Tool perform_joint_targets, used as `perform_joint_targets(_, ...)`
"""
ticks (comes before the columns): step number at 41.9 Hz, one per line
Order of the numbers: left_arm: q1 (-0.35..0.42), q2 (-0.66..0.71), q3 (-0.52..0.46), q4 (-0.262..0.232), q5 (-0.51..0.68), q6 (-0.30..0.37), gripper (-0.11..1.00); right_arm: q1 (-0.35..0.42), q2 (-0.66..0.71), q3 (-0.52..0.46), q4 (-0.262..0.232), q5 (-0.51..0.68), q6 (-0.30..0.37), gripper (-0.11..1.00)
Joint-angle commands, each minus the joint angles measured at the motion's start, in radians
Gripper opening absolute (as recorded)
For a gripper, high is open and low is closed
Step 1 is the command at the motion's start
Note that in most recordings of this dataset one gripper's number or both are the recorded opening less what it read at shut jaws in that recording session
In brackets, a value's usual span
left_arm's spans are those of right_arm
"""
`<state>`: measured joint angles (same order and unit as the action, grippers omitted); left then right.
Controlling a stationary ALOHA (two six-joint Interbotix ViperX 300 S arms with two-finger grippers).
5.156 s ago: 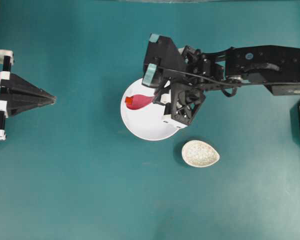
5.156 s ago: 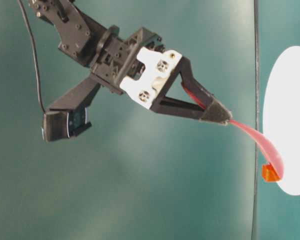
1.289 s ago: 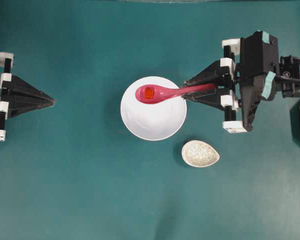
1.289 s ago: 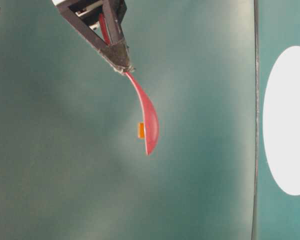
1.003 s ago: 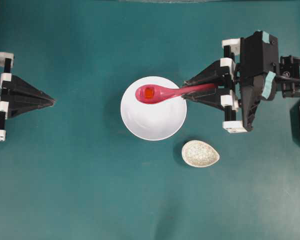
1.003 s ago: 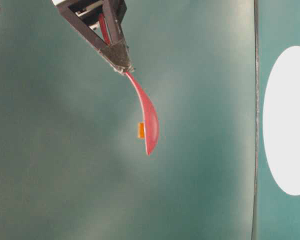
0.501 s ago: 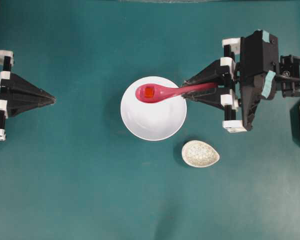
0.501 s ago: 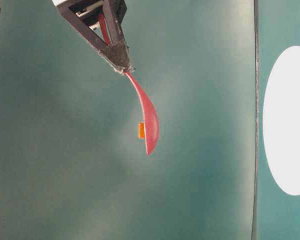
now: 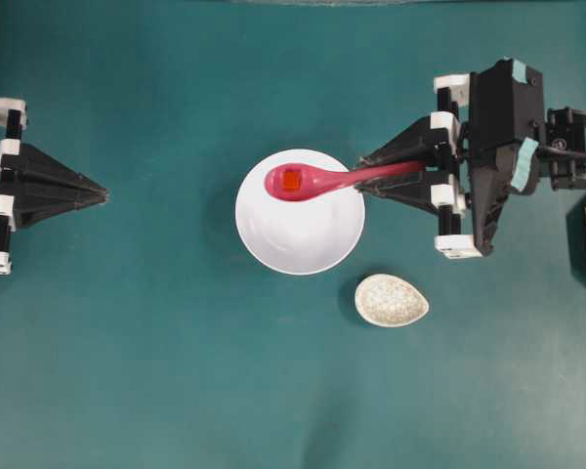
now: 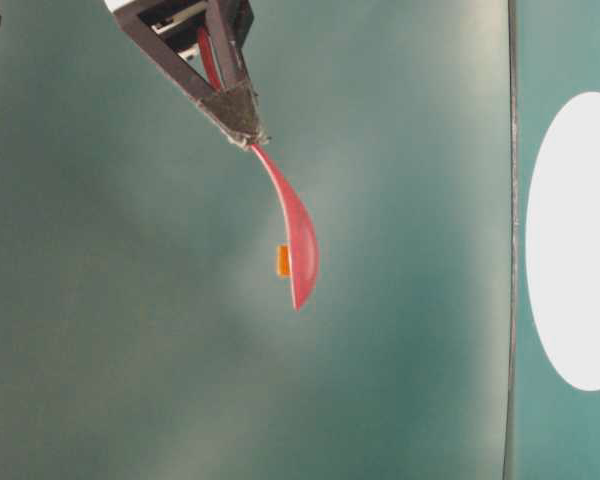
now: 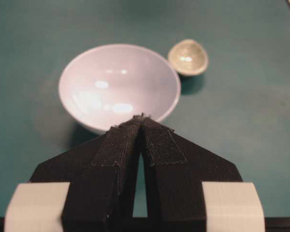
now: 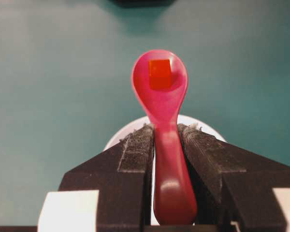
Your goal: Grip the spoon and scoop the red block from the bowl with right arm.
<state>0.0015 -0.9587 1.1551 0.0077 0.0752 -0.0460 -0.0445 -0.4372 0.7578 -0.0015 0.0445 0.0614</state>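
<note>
**Red block sits in the lifted spoon**

The right hand (image 9: 363, 182) pinches the handle of the pink spoon (image 9: 317, 180), one finger on each side. The red block (image 9: 291, 180) sits in the spoon's scoop. The spoon hangs in the air above the white bowl (image 9: 303, 239). A small speckled dish (image 9: 391, 300) lies near the bowl on the green bench (image 9: 156, 352). Far off, the left hand (image 9: 105, 195) is pressed together, holding nothing.
</note>
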Motion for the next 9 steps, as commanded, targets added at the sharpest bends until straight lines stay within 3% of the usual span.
perform_joint_targets(1,0.000,0.006,-0.018,0.002,-0.011,0.000,0.00,-0.002,-0.017,-0.032,0.000,-0.006,0.002,0.25)
perform_joint_targets(9,0.000,0.006,-0.018,0.002,-0.009,-0.002,0.00,-0.003,-0.017,-0.032,0.002,-0.005,0.002,0.25)
